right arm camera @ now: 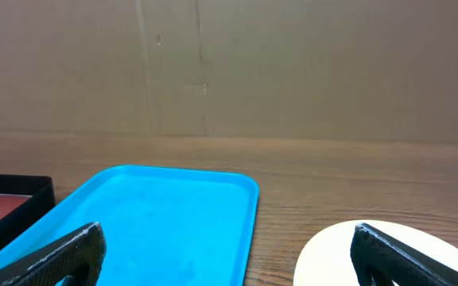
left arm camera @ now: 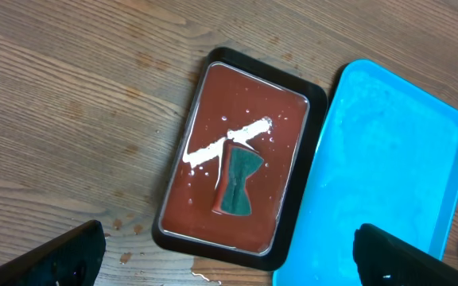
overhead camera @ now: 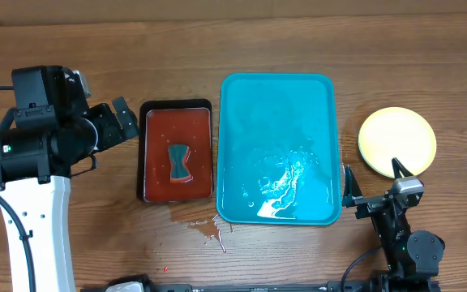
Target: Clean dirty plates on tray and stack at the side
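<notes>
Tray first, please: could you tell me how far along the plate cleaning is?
Done, it seems: the tray holds no plates, only wet streaks, and plates sit at its right, count unclear. In hand: nothing; left gripper and right gripper are open and empty, the sponge lying in the black tray. Left: perhaps only the water spill on the table.

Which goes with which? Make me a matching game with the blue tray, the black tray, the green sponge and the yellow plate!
Things:
1. turquoise tray
2. black tray
3. green sponge
4. yellow plate

States:
A. lying on a wet red bottom
B. on the table, right of the turquoise tray
C. wet, no plates on it
D. holding the sponge

Pairs: 1-C, 2-D, 3-A, 4-B.
</notes>
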